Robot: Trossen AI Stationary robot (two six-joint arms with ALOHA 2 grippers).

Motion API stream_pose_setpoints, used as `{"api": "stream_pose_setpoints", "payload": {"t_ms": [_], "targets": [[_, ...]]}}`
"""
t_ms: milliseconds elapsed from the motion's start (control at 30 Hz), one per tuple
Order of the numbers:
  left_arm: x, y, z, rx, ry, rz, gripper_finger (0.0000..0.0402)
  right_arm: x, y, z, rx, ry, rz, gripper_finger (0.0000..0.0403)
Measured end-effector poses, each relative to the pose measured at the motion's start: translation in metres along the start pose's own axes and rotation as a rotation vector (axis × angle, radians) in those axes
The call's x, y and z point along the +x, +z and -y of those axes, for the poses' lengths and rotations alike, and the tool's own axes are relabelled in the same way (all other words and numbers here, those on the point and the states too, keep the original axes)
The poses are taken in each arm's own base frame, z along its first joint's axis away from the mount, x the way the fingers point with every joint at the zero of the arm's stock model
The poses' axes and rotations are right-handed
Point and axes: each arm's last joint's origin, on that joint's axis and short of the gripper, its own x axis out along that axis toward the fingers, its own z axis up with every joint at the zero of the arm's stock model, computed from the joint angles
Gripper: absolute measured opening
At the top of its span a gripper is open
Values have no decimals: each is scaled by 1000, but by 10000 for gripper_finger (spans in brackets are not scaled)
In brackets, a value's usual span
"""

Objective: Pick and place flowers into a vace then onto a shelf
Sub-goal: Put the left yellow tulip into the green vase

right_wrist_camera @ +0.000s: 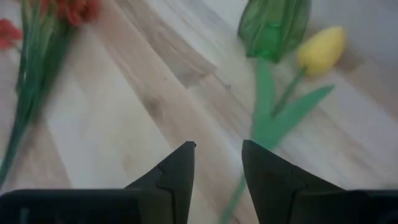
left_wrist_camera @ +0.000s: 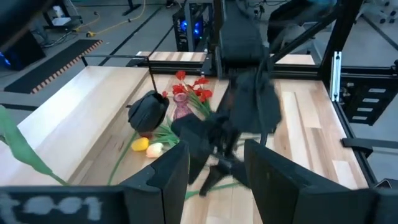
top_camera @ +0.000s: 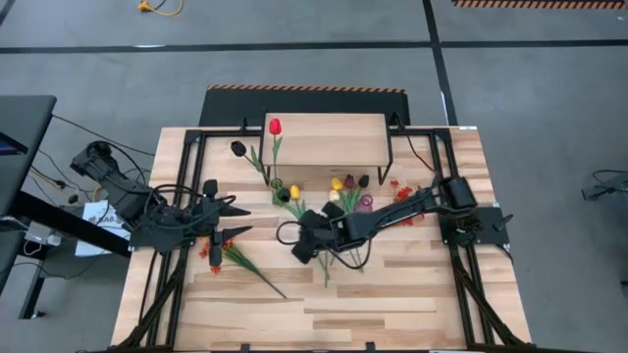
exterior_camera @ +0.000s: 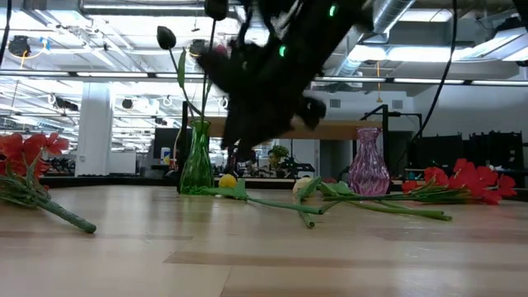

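Above the desk point(top_camera: 392, 294) middle, the right pincer point(right_wrist_camera: 217, 163) hangs with fingers apart, gripping nothing, beside a yellow tulip point(right_wrist_camera: 320, 46) and the green vase point(right_wrist_camera: 273, 22). Other flowers point(top_camera: 345, 191) lie before the shelf point(top_camera: 329, 140). Left pincer point(left_wrist_camera: 217, 168) waits, fingers apart.

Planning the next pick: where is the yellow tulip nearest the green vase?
In the high view the yellow tulip lies on the table just right of the green vase, in front of the shelf.
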Motion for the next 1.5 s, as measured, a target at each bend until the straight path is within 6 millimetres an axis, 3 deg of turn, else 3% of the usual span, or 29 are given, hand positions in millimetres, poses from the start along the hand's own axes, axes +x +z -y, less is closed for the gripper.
{"api": "stream_pose_setpoints", "payload": {"t_ms": [300, 867, 1233, 1500], "targets": [[3, 0, 4, -26, -36, -13, 144, 19, -17, 2, -3, -47, -54, 127], [14, -2, 16, -97, -60, -26, 144, 22, -16, 5, 21, -72, -37, 127], [14, -3, 20, -111, -123, -53, 144, 54, -33, 9, 42, -112, -81, 127], [14, -3, 20, -111, -122, -53, 144, 55, -35, 8, 58, -114, -85, 127]]}}
